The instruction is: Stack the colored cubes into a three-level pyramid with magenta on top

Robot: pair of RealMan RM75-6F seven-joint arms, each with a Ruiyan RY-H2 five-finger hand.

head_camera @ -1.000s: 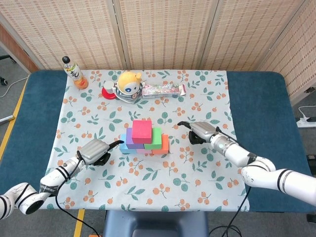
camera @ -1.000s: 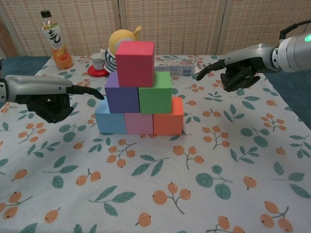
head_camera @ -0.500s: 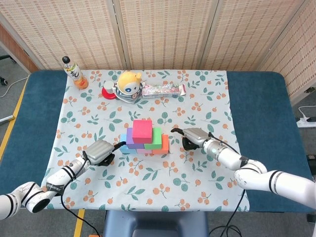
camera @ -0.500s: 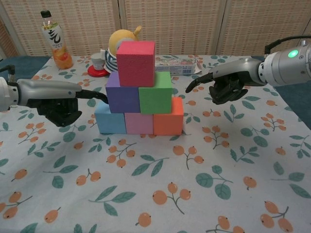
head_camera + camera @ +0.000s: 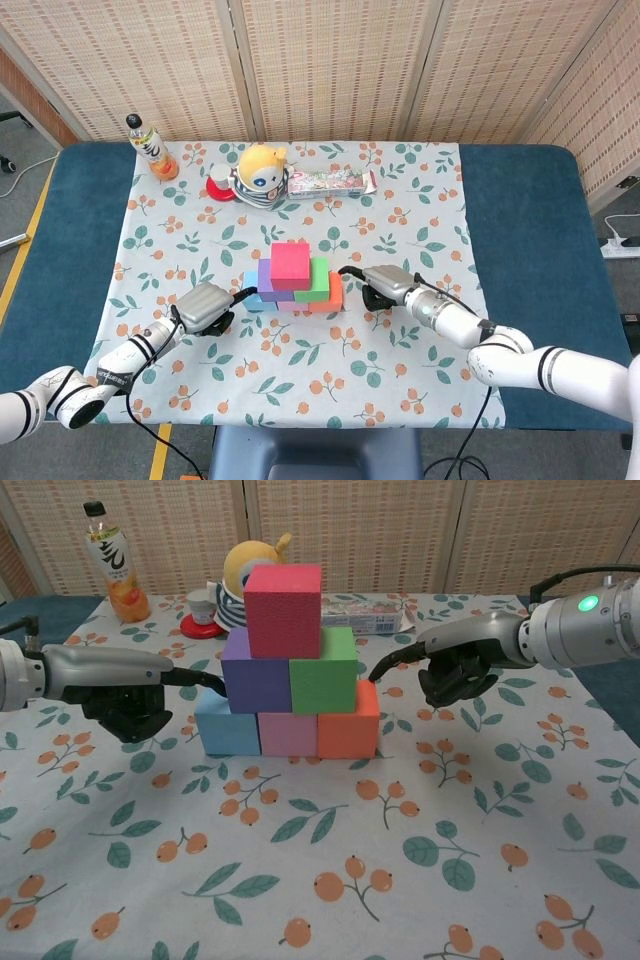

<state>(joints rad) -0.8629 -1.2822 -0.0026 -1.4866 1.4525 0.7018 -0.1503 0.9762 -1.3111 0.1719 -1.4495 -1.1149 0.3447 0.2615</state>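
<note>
A three-level pyramid stands mid-cloth. Its bottom row is a light blue cube [image 5: 225,730], a pink cube [image 5: 287,732] and an orange cube [image 5: 348,720]. A purple cube [image 5: 255,675] and a green cube [image 5: 323,670] sit above them, with the magenta cube [image 5: 283,598] [image 5: 290,265] on top. My left hand [image 5: 125,690] [image 5: 205,305] lies left of the stack; one outstretched finger touches its left side where blue meets purple, the rest curl in. My right hand [image 5: 455,665] [image 5: 385,285] is on the right, one finger touching the orange cube's upper right edge. Neither hand holds anything.
Along the far edge of the floral tablecloth [image 5: 330,880] stand an orange drink bottle [image 5: 112,565], a yellow plush toy [image 5: 250,560] beside a red-based cup [image 5: 203,615], and a flat snack packet [image 5: 365,615]. Blue table surface [image 5: 530,200] flanks the cloth on both sides.
Both hands have closed in on the pyramid from either side. The right fingertip now reaches the orange cube and the left fingertip meets the stack's left face. The top three cubes have shifted slightly right.
</note>
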